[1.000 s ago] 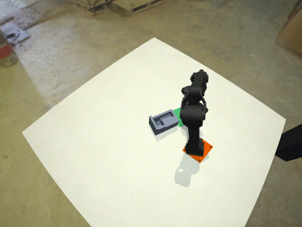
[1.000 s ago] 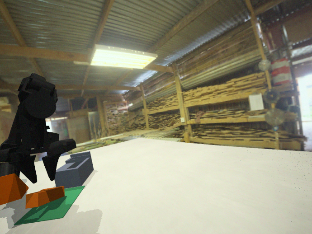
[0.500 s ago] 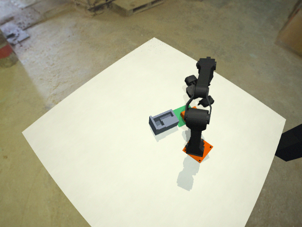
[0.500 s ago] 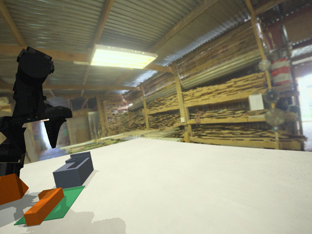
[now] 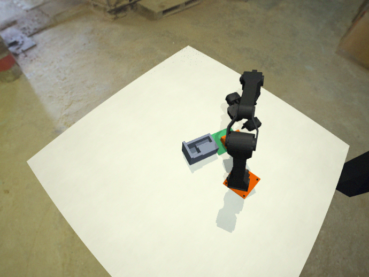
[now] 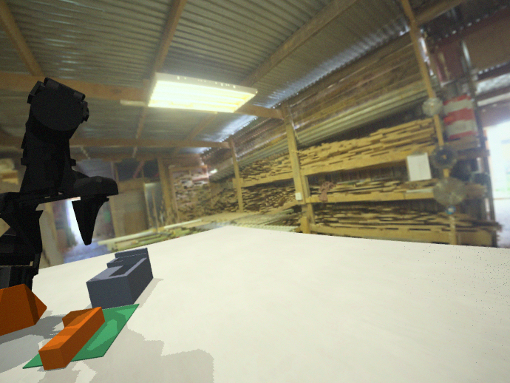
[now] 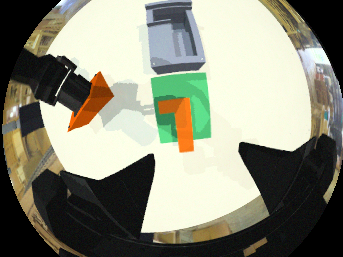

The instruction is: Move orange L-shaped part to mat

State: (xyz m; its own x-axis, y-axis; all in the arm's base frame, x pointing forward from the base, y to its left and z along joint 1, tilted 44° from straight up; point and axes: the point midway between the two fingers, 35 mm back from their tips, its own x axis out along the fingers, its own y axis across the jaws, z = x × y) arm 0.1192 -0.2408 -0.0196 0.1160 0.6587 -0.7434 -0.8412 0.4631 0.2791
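Observation:
The orange L-shaped part lies flat on the green mat. In the wrist view its short leg points left, and the end of its long leg sticks out past the mat's edge away from the tray. The grey tray stands beside the mat with its pocket empty. My gripper is open with nothing between its fingers. It is above the part and clear of it. In the top view the arm hides much of the part.
The arm's orange base plate is on the white table top, to the left of the mat in the wrist view. The tray has a raised wall at its end away from the mat.

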